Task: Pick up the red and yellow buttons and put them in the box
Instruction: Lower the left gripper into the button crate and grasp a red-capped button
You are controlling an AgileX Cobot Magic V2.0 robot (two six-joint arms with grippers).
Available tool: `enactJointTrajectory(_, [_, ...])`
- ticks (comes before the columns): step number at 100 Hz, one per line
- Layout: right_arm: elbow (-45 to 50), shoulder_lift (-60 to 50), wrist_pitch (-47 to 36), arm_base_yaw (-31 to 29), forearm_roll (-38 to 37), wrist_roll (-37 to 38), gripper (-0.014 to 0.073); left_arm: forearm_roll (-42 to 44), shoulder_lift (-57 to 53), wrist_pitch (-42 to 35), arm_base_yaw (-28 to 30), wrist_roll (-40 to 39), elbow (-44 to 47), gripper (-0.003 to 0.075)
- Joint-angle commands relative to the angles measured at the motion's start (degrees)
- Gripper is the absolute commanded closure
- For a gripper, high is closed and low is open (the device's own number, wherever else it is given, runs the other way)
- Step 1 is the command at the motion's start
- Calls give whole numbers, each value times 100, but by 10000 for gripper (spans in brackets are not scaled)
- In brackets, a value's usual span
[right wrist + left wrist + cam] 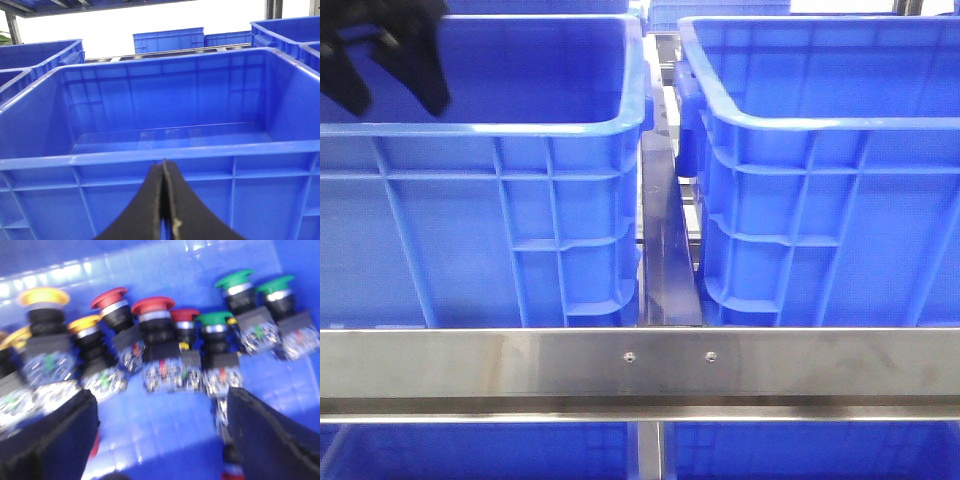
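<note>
Plastic everywhere you look: two ribbed blue crates with rolled rims, the left crate (520, 200) and the right crate (840, 200), stand side by side behind a brushed steel rail (640, 362), a narrow gap between them. Your left end effector (160, 430) hangs inside the left crate with its dark padded fingers (45, 440) spread wide over a crowded row of mushroom-headed push buttons. The red buttons (152, 305) sit mid-row, touching their neighbours; the yellow buttons (44, 296) lie to one side, the green buttons (235, 279) to the other. Glossy caps, black collars, clear contact blocks. Little room shows between them. Your right end effector (164, 200) is pressed together, holding nothing, just outside the near wall of the right crate, whose smooth floor is bare.
</note>
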Motion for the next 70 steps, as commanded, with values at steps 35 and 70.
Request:
enactJointTrajectory(35, [-110, -122, -486, -1, -56, -26, 709, -273, 655, -361, -42, -85, -408, 210])
enactJointTrajectory(70, [-110, -122, -486, -1, -56, -26, 709, -273, 1054, -599, -42, -85, -408, 210])
